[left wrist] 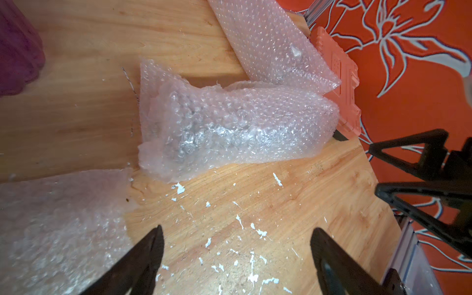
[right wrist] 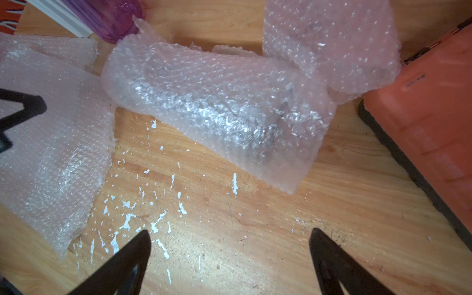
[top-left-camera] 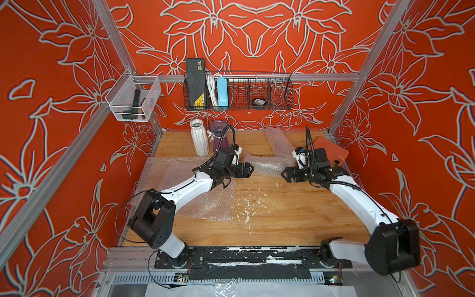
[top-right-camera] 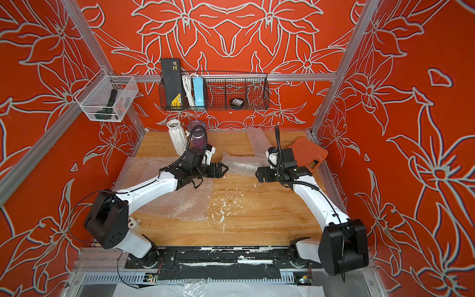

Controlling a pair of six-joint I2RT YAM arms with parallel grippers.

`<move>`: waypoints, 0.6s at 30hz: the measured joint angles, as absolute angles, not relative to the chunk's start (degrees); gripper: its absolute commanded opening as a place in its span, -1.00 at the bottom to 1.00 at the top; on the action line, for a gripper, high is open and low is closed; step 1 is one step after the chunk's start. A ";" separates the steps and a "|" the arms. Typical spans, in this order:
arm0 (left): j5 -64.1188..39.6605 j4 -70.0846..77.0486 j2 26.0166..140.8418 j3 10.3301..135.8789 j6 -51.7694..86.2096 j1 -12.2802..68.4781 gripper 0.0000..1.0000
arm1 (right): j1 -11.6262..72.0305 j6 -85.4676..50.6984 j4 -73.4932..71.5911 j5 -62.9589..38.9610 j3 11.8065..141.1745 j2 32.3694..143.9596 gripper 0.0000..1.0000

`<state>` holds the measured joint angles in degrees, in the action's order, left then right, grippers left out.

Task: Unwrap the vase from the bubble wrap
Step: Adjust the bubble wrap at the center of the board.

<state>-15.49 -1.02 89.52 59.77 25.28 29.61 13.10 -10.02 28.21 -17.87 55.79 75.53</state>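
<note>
Looks like a lab robot cell: a wooden tabletop [top-left-camera: 295, 218] boxed in by aluminium framing [top-left-camera: 321, 77], with red flower-print panels [top-left-camera: 257, 30] behind and beside it. A wire basket [top-left-camera: 280, 97] hangs above the tabletop's far edge holding a black power unit [top-left-camera: 196, 82] and white cable [top-left-camera: 211, 90], and two robot arms [top-left-camera: 190, 185] are bolted along its near edge.

A crumpled roll of clear bubble wrap [right wrist: 217, 112] lies on the white-flecked wooden tabletop [right wrist: 255, 217]. A second clear bubble-wrap strip [right wrist: 329, 43] overlaps one end, beside an orange plastic case [right wrist: 421, 127]. By the other end are a translucent purple vase [right wrist: 112, 18] and a flat bubble-wrap sheet [right wrist: 51, 143]. The black right gripper [right wrist: 229, 231], jaws spread wide, is apart from the roll.
</note>
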 measured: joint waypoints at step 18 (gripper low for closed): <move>-10.96 0.05 80.93 55.40 23.09 29.63 0.70 | 11.25 -8.73 25.17 -22.87 60.12 90.04 0.39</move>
